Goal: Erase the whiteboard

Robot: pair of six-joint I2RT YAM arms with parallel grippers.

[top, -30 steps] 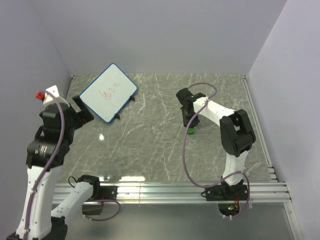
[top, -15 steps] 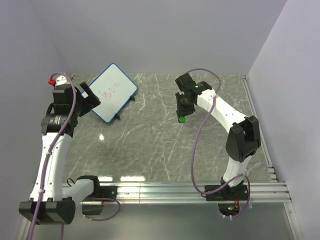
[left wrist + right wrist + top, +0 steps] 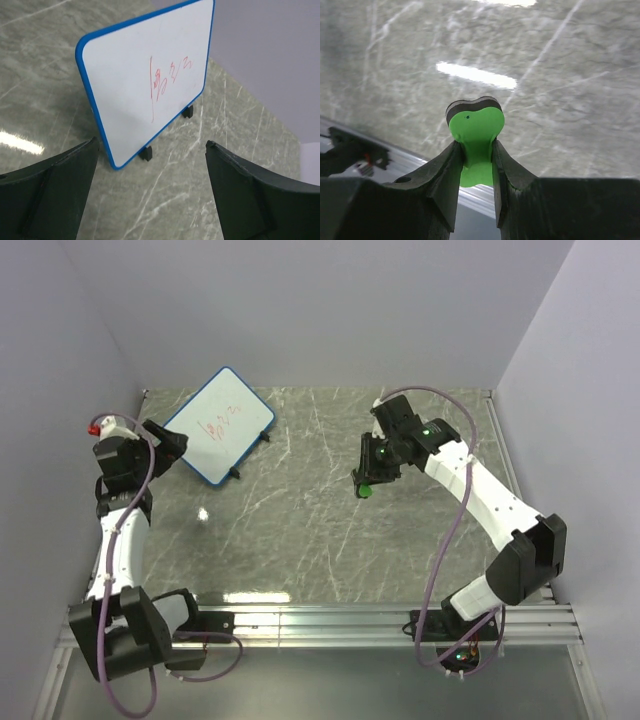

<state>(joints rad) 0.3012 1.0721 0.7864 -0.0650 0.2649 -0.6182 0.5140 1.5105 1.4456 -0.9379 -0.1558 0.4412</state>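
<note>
**1. Work position.** The small rectangular whiteboard [image 3: 218, 426] with the rounded blue frame stood at the 10 o'clock corner of the grey-green marbled counter [image 3: 300, 530]. It was propped on its small black feet [image 3: 145, 153], with the writing face tilted upward. Red marker scribbles [image 3: 167, 75] crossed the middle of the face, and none had been wiped.

**2. End effectors.** Your right end effector [image 3: 474, 146] was clamped on the waist of the green bow-shaped foam eraser [image 3: 474, 122], whose dark felt layer showed along its top edge. It hung near the centre of the counter, apparently lifted off the surface. It was well apart from the whiteboard, which lay toward its 10 o'clock.

Your left end effector [image 3: 168, 443] had its jaws wide apart with nothing between them. It sat at the 9 o'clock edge of the counter, facing the whiteboard's near frame edge, close to it but not touching.

**3. Step in hand.** You were in the approach: the eraser was in the grip and wiping had not begun.

**4. Next move.** This called for carrying the eraser toward 10 o'clock and turning the felt flat against the face. You would then press lightly across the scribbles. The whiteboard looked light and free to slide or tip on its feet. You would therefore probably have needed the left end effector closed on the frame first to brace it.
</note>
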